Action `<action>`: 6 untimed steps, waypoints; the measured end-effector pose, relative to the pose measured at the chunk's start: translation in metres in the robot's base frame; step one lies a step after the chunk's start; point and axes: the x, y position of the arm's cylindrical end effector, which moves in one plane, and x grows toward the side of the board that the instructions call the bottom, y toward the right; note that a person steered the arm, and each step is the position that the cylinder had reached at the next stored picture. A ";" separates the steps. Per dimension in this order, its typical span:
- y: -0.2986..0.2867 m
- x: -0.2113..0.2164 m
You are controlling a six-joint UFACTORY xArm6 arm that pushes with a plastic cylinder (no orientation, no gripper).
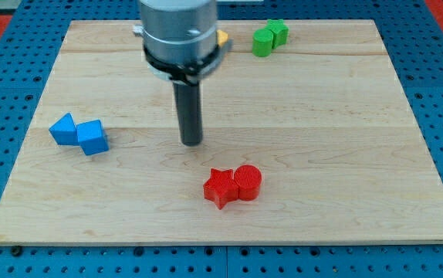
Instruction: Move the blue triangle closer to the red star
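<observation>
The blue triangle [63,130] lies at the view's left, touching a blue cube [92,137] on its right. The red star [221,188] lies at the lower middle, touching a red cylinder [247,183] on its right. My tip [192,142] stands near the board's middle, above and slightly left of the red star, and well right of the blue cube. It touches no block.
Two green blocks [270,37] sit together at the view's top right of middle. A yellow block [222,37] peeks out behind the arm's grey body [179,31] at the top. The wooden board [345,139] lies on a blue perforated base.
</observation>
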 end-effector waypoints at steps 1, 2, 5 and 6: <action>-0.035 -0.051; -0.109 -0.074; -0.215 0.003; -0.194 -0.005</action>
